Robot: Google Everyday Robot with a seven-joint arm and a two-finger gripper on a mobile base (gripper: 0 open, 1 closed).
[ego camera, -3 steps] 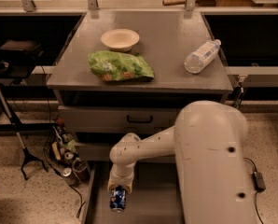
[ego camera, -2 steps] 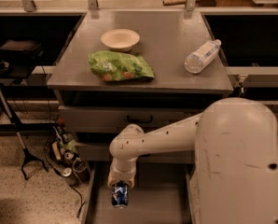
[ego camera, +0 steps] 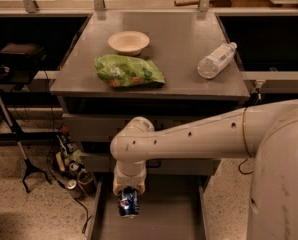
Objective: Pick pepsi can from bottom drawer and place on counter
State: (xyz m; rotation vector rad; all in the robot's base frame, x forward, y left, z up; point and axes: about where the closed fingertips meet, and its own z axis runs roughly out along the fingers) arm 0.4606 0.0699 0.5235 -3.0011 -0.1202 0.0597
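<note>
Blue pepsi can (ego camera: 128, 207) hangs clamped in the closed gripper (ego camera: 128, 194) over the bottom drawer (ego camera: 169, 215), well below the green bag (ego camera: 129, 71). Recommended: lift vertically clear of the worktop (ego camera: 189, 49) edge, then set down upright right of the green bag.

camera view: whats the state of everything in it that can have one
bottom drawer: pulled open
two upper drawers: closed
pepsi can: upright over the bottom drawer's left side, its top hidden under the gripper
gripper: pointing down, directly on top of the pepsi can
water bottle: lying on its side on the counter, cap on
bowl: upright, empty
green bag: lying flat, looks unopened
</note>
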